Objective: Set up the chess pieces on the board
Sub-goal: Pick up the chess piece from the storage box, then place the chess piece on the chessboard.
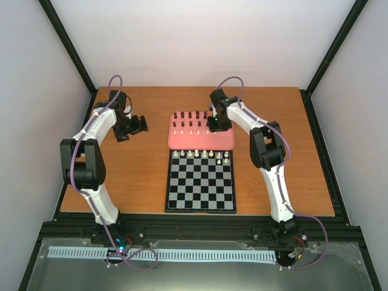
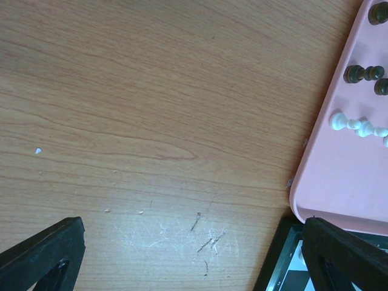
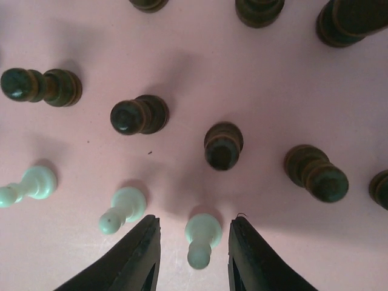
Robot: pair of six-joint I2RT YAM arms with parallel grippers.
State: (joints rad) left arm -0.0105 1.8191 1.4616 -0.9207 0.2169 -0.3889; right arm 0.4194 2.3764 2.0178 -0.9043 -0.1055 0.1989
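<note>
The checkered board lies in the middle of the table, with a row of white chess pieces on its far rank. More chess pieces, dark and white, stand on the pink tray behind it. My right gripper hangs over the tray's right part. In the right wrist view its jaws are open around one white pawn, with a gap on each side. Dark pieces stand beyond it. My left gripper is open over bare wood left of the tray, holding nothing.
Two more white pawns stand just left of the right gripper's left finger. In the left wrist view the tray's edge and the board's corner sit at the right. Black frame rails edge the table.
</note>
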